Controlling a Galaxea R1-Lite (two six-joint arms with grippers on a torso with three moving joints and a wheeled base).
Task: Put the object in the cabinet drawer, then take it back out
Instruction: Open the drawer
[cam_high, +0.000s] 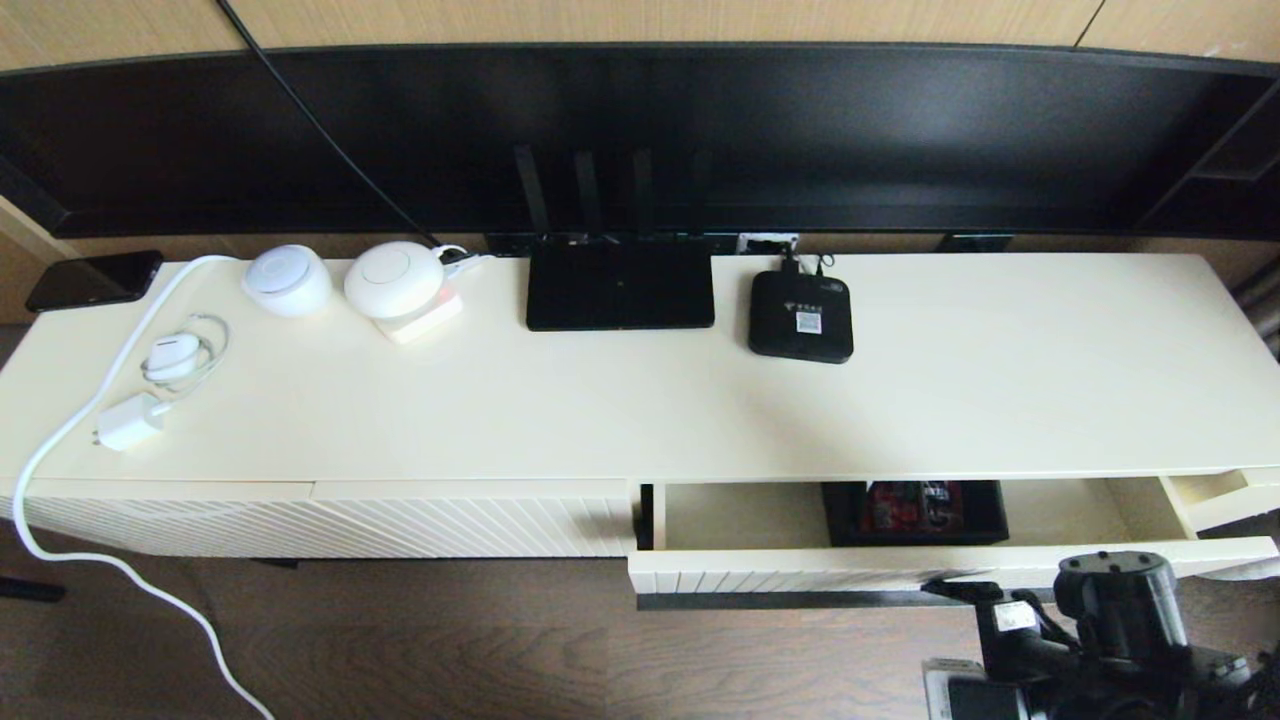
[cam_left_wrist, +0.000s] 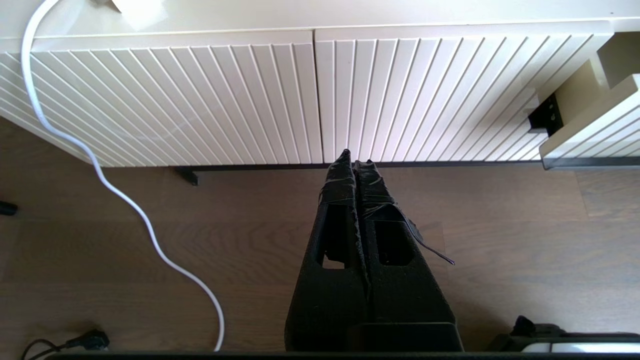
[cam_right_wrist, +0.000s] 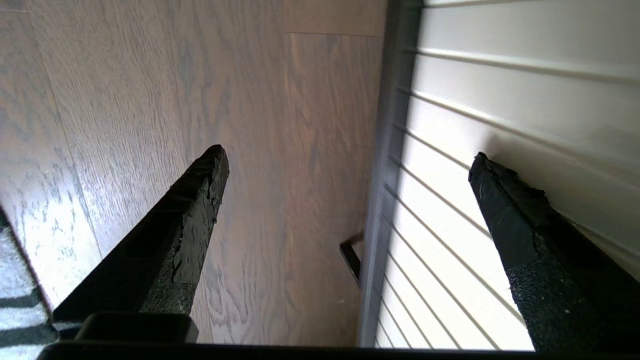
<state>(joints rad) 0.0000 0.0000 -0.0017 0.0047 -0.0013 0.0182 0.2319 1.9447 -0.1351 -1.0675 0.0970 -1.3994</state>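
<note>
Left gripper (cam_left_wrist: 356, 159): parked low before the closed diagonal-ribbed panel (cam_high: 400, 525), lower left of the head view; fingers pressed together, holding nothing.
Surface (cam_high: 640, 410): router (cam_high: 620, 285) and small black box (cam_high: 801, 316) at upper centre, not involved.
Cabinet drawer (cam_high: 900, 572): pulled out, lower centre-right.
Object (cam_high: 915, 512): sitting inside the drawer, towards its front, partly under the surface edge.
Right gripper (cam_right_wrist: 345, 160): lower right, just outside the drawer front beside the dark handle strip (cam_right_wrist: 385, 165); fingers spread wide, empty.
Step judged: either shutting the drawer or retrieving the box.
Advice: to retrieve, rise over the front, then reach in level under the surface edge.
</note>
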